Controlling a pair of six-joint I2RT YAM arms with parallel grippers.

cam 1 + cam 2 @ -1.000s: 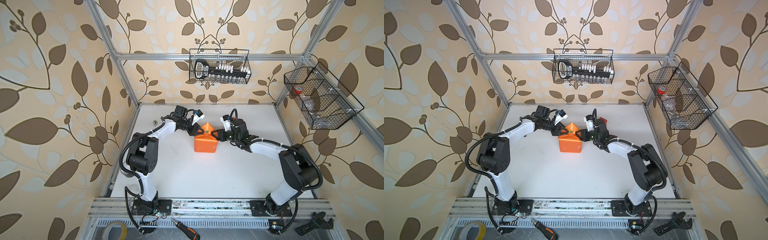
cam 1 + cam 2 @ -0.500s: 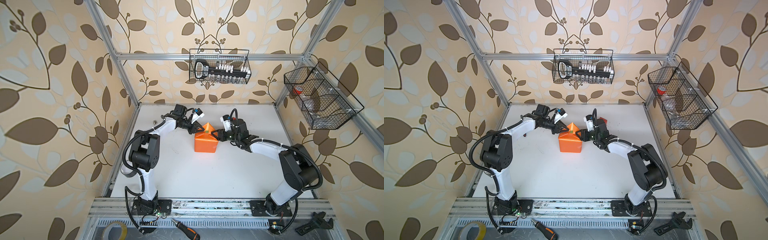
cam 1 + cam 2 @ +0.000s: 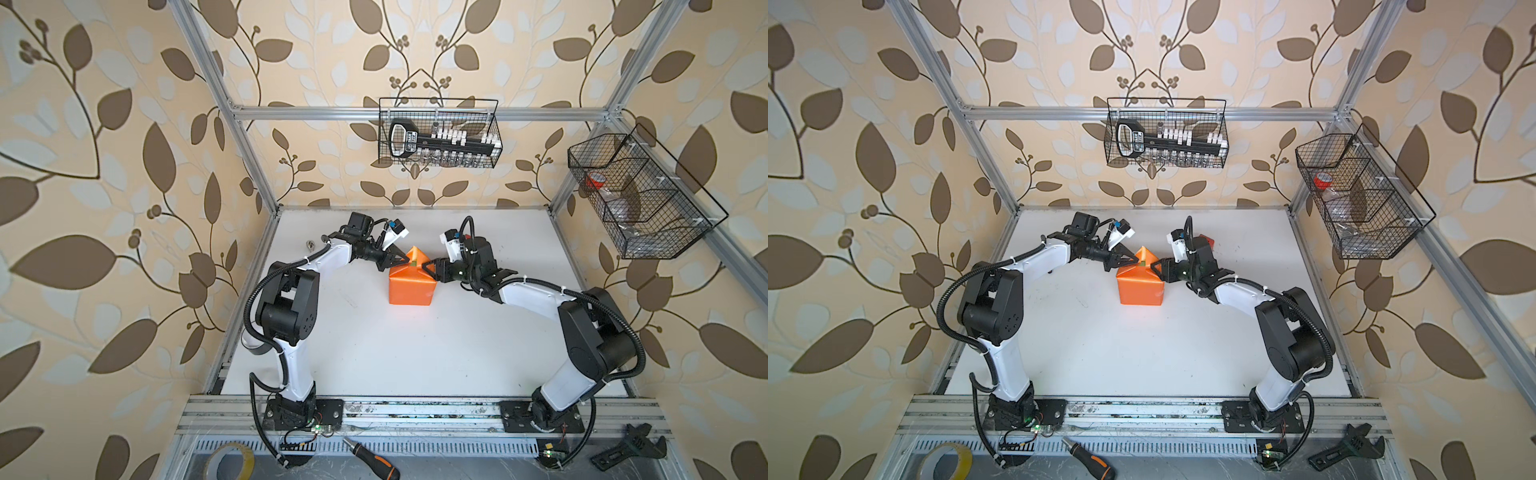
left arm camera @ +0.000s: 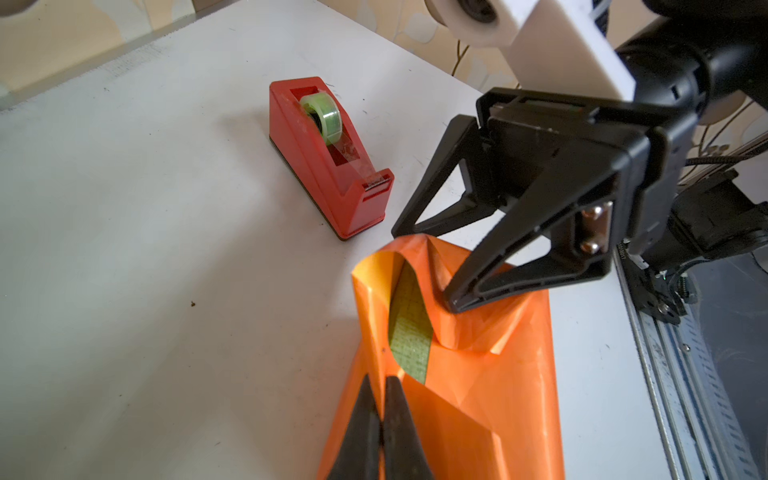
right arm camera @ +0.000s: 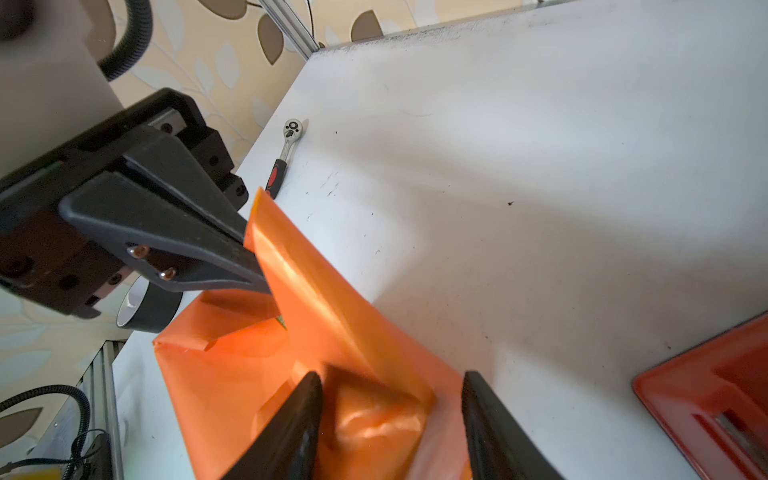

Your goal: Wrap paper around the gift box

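The gift box [image 4: 409, 328] sits on the tabletop [image 3: 395, 353], mostly swathed in the paper [image 3: 411, 286]. The left pincer [image 4: 379, 386] is pinched shut on the upright flap's edge; the right pincer [image 5: 390, 376] stands half-wide astride a folded corner. The sheet looks thin and tearable, so it is best held near creases.

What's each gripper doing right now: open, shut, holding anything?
left gripper: closed, fingers pinching an edge of the paper.
right gripper: open, fingers either side of a raised fold of the paper.
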